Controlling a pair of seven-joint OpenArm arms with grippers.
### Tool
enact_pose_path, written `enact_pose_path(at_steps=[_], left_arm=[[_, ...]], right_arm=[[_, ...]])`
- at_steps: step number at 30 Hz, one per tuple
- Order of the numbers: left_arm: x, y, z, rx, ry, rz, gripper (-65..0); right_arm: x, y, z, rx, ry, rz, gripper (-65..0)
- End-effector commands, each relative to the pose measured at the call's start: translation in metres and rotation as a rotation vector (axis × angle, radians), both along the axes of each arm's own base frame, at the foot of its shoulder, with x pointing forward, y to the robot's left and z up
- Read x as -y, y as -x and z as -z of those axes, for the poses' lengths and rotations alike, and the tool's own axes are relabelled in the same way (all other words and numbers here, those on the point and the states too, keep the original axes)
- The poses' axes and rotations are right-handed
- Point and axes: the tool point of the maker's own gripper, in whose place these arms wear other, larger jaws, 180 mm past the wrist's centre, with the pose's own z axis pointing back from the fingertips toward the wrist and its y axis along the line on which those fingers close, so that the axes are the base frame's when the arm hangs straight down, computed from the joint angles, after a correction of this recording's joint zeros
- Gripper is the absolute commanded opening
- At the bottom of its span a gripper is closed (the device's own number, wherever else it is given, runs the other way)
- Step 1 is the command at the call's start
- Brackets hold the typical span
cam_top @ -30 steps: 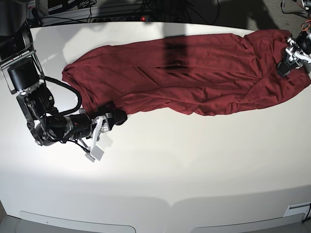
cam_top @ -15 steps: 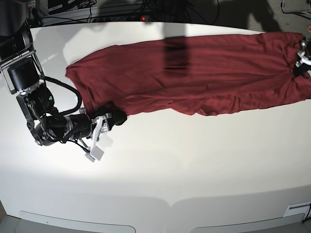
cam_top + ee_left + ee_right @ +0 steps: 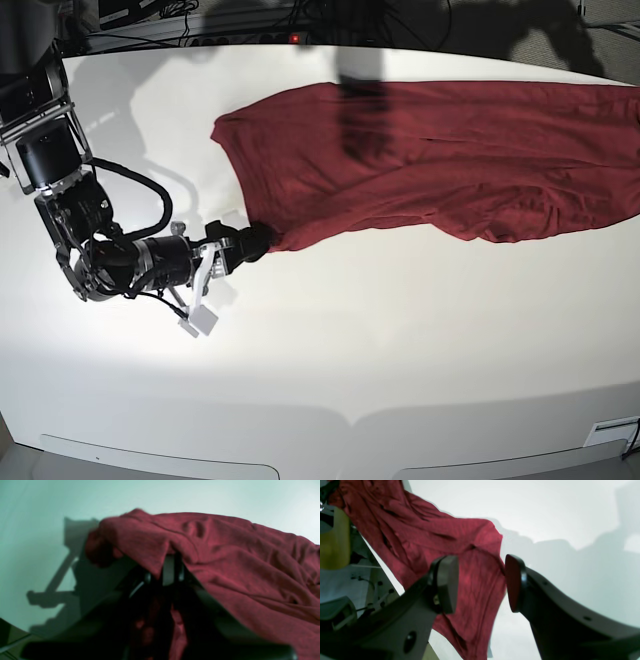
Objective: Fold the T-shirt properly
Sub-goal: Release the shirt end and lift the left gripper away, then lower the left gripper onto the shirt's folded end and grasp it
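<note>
Base view: we are seeing the T-shirt (image 3: pixel 430 160) lying stretched across the far half of the white table (image 3: pixel 400 350), its dark red cloth running from a folded corner near the middle-left out past the picture's right edge, with wrinkles gathering along its near hem. At the shirt's near-left corner we are finding the right gripper (image 3: pixel 250 240), its arm (image 3: pixel 110 250) reaching in low over the tabletop from the picture's left. In the right wrist view we are looking between that right gripper (image 3: pixel 481 582) and its two pads: the jaws are standing well apart, with the shirt's (image 3: pixel 440 545) edge lying between and below them, and neither pad is pinching the cloth. In the left wrist view we are watching the left gripper (image 3: pixel 172 571) with its jaws pressed together on a fold of the shirt (image 3: pixel 237 562); the cloth is draping over and around the fingers, lifted off the pale tabletop (image 3: pixel 37 542), where the gripper's shadow is falling. We are not seeing the left gripper itself in the base view.
</note>
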Motion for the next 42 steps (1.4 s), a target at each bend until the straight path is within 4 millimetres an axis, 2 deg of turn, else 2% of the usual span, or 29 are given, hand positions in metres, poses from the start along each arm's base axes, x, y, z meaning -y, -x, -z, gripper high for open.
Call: enact_pose_path(at_steps=[1,4,7,10,14,17,23,26,31,36,38,39,40,42], left_arm=[[-0.007,-0.012,-0.02,0.048,-0.001,0.004,-65.0],[0.021,-0.017,-0.024,0.06,0.146,0.04,-65.0],[0.066,-0.027,-0.034,0.097,0.266,0.141,-65.0],[0.109,-0.033,-0.046,0.165,0.308,0.216,-65.0],[0.163,-0.02,-0.044,0.202,0.37,0.271,-65.0],[0.196,-0.012,-0.04,0.233,0.43,0.281,-65.0],[0.266,-0.016,-0.046,0.256,0.503,0.412,-65.0],[0.299,-0.013,-0.04,0.232,0.511,0.477,-65.0],[0.33,-0.013,-0.033,0.21,0.533,0.517,-65.0],[0.344,-0.02,-0.038,0.228,0.548,0.552,-63.8],[0.346,-0.025,-0.041,0.241,0.549,0.56,-44.7],[0.346,-0.027,-0.045,0.255,0.562,0.558,-37.5],[0.347,-0.03,-0.05,0.271,0.579,0.557,-33.4],[0.349,-0.035,-0.059,0.303,0.599,0.568,-32.4]], right_arm=[[-0.001,-0.014,-0.021,0.06,-0.027,0.0,-36.3],[-0.002,-0.016,-0.024,0.071,-0.032,-0.001,-36.2],[-0.004,-0.016,-0.025,0.074,-0.037,0.001,-36.3],[-0.01,-0.016,-0.024,0.076,-0.041,-0.009,-36.2],[-0.017,-0.016,-0.024,0.077,-0.051,-0.015,-36.3],[-0.017,-0.017,-0.025,0.08,-0.054,-0.014,-36.2],[-0.022,-0.016,-0.025,0.079,-0.06,-0.02,-36.2],[-0.022,-0.016,-0.025,0.078,-0.059,-0.022,-36.2],[-0.022,-0.016,-0.025,0.077,-0.058,-0.022,-36.2],[-0.021,-0.016,-0.025,0.076,-0.056,-0.024,-36.2],[-0.021,-0.016,-0.025,0.076,-0.057,-0.023,-36.2],[-0.021,-0.016,-0.025,0.076,-0.057,-0.023,-36.2],[-0.021,-0.016,-0.025,0.076,-0.057,-0.023,-36.2],[-0.021,-0.016,-0.025,0.077,-0.057,-0.023,-36.2]])
